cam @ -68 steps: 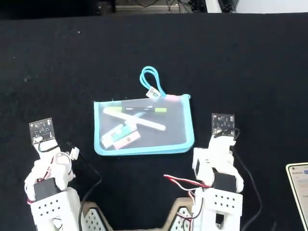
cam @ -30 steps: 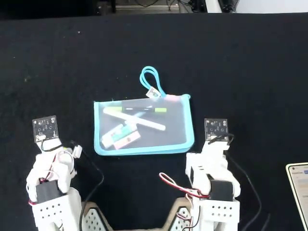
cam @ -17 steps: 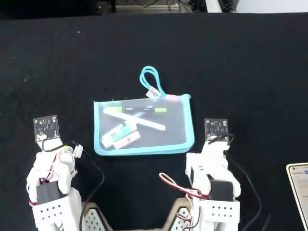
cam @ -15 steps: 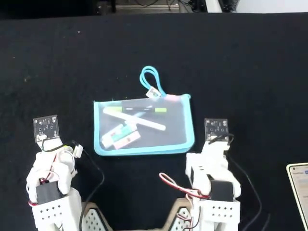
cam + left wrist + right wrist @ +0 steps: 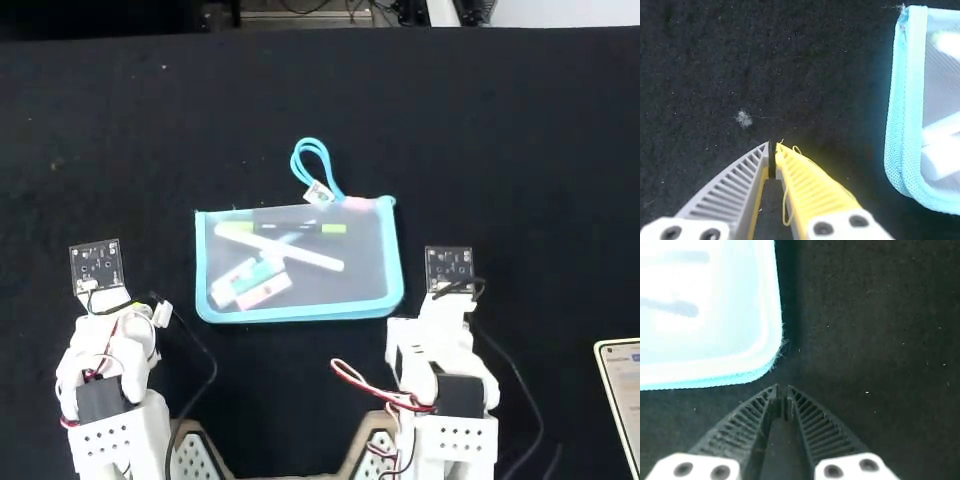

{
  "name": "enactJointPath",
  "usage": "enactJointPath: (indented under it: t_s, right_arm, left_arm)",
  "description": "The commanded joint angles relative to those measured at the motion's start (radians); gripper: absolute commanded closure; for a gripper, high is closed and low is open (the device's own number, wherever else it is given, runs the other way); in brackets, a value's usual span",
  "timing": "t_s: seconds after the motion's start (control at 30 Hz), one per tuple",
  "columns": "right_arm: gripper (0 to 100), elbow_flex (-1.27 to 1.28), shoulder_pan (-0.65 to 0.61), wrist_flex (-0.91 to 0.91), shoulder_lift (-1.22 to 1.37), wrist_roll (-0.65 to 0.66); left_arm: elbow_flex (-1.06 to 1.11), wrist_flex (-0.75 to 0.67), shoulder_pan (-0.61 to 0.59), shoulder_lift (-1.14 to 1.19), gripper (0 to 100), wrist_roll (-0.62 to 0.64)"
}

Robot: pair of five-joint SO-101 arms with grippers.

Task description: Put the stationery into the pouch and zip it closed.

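Observation:
The pouch (image 5: 298, 260), clear-fronted with light blue trim and a blue loop (image 5: 314, 165) at its top, lies flat mid-table with its zip drawn across. Pens and small stationery pieces (image 5: 270, 260) lie inside it. The left arm (image 5: 100, 340) is folded back at the near left. Its gripper (image 5: 772, 148) is shut and empty over bare cloth, beside the pouch's corner (image 5: 910, 120). Folded back at the near right is the right arm (image 5: 445, 330). Its gripper (image 5: 782, 390) is shut and empty, just off the pouch's near right corner (image 5: 715, 320).
The table is covered in black cloth (image 5: 520, 150). A white device (image 5: 622, 385) lies at the right edge. A white fleck (image 5: 743, 118) sits on the cloth ahead of the left gripper. The arms' bases and wires (image 5: 370, 385) crowd the near edge.
Since the earliest frame both arms have drawn in slightly toward the pouch's sides; over the latest frames nothing has visibly moved. The pouch has stayed put.

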Motion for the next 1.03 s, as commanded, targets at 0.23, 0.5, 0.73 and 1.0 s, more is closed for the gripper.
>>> enactJointPath:
  t_s: [0.23,0.5,0.73,1.0]
  right_arm:
    - [98.6,-0.008,-0.034,0.018,-0.097,-0.002]
    - [98.6,-0.008,-0.032,0.018,-0.097,-0.002]
    - [98.6,-0.008,-0.032,0.018,-0.097,-0.002]
    - [98.6,-0.008,-0.032,0.018,-0.097,-0.002]
  left_arm:
    - [0.016,0.008,0.004,-0.006,97,0.008]
    - [0.016,0.008,0.004,-0.006,97,0.008]
    - [0.016,0.008,0.002,-0.006,97,0.009]
    - [0.016,0.008,0.002,-0.006,97,0.009]
